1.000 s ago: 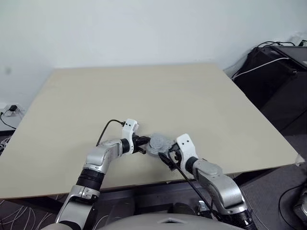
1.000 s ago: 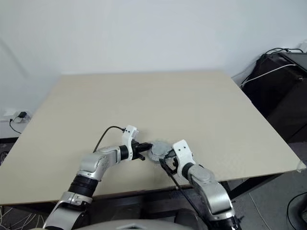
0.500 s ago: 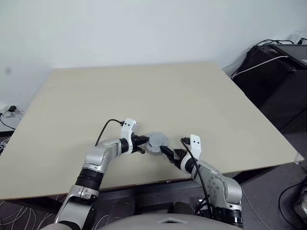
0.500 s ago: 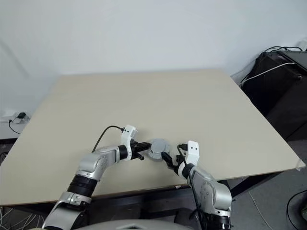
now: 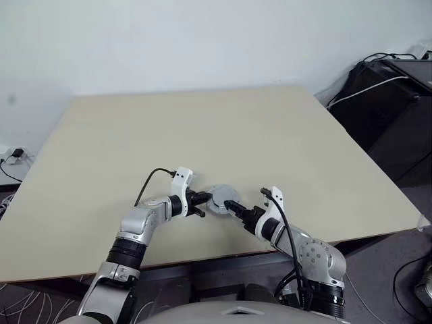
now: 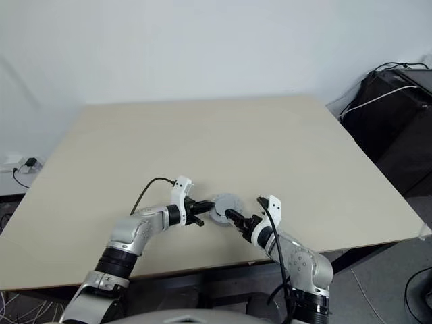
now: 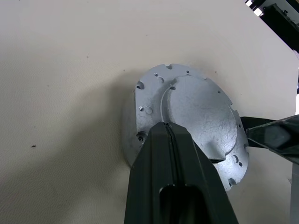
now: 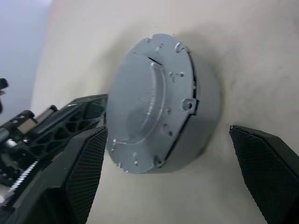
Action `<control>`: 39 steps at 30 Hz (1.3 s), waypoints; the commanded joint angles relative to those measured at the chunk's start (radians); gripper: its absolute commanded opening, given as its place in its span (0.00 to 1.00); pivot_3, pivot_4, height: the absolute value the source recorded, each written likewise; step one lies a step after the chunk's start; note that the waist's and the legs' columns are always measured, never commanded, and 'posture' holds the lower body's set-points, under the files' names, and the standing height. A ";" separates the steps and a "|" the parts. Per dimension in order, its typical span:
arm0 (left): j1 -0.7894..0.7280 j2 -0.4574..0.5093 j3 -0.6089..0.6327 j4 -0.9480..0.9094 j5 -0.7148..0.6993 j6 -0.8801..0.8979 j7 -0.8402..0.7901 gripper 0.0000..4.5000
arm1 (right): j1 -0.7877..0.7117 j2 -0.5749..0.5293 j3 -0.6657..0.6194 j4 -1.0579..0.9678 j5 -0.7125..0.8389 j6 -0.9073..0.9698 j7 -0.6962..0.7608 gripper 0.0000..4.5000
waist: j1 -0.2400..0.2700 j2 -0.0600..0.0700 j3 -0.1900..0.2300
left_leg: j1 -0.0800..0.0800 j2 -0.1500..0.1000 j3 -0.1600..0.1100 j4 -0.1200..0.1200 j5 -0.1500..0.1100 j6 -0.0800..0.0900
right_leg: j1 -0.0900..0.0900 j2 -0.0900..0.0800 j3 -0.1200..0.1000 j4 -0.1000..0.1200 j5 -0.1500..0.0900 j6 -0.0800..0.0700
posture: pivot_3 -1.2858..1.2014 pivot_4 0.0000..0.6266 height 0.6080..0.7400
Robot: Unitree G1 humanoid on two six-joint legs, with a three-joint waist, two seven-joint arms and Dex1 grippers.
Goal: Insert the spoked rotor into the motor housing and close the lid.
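**Lid on, right gripper straddling the motor, left pressed to its rim**

The lid sits on the motor housing as one grey round unit on the table, near its front edge. The rotor isn't visible; presumably inside.

Left gripper: fingers pressed together, holding nothing, tip touching or just at the lid's left rim. Right gripper: fingers spread wide, one on either side of the housing in the right wrist view, not clamped. Whether either pad touches, cannot tell.

Key relation: the housing lies straight ahead between the right fingers, its round axis upright, flat lid face up. Both arms close; the left braces one side, the right faces it from the other.

Table is pale, smooth and bare beyond the motor. White wall behind it, dark equipment with cables beyond the table's right edge.
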 commanded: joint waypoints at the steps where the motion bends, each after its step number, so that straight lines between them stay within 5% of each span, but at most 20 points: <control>1: 0.011 0.001 -0.024 0.022 0.019 0.016 0.006 0.00 | -0.037 0.069 -0.033 0.001 0.088 0.011 -0.016 1.00 | 0.000 0.000 0.000 | -0.001 0.000 0.000 0.000 0.000 0.000 | -0.001 0.000 0.000 0.000 0.000 0.000 | 0.52 0.00 1.00; 16: 0.014 0.000 -0.024 0.021 0.020 0.010 0.007 0.00 | -0.108 0.112 -0.055 0.246 0.239 -0.068 -0.125 1.00 | -0.009 -0.002 -0.002 | -0.001 0.000 0.000 0.000 0.000 0.000 | -0.002 0.001 0.001 0.001 0.002 -0.002 | 0.52 0.00 1.00; 26: 0.017 0.002 -0.019 0.018 0.021 0.011 0.008 0.00 | -0.096 0.107 -0.027 0.206 0.473 0.019 -0.009 1.00 | -0.021 -0.001 -0.001 | -0.003 0.001 0.000 0.000 0.000 0.000 | -0.004 0.002 0.001 0.002 0.002 -0.002 | 0.52 0.00 1.00; 39: 0.020 -0.004 -0.009 0.019 0.033 0.009 0.007 0.00 | -0.097 0.098 0.040 0.228 0.390 -0.084 -0.107 1.00 | -0.025 0.000 -0.001 | -0.003 0.001 0.000 0.000 0.000 0.000 | -0.005 0.002 0.002 0.002 0.002 -0.002 | 0.52 0.00 1.00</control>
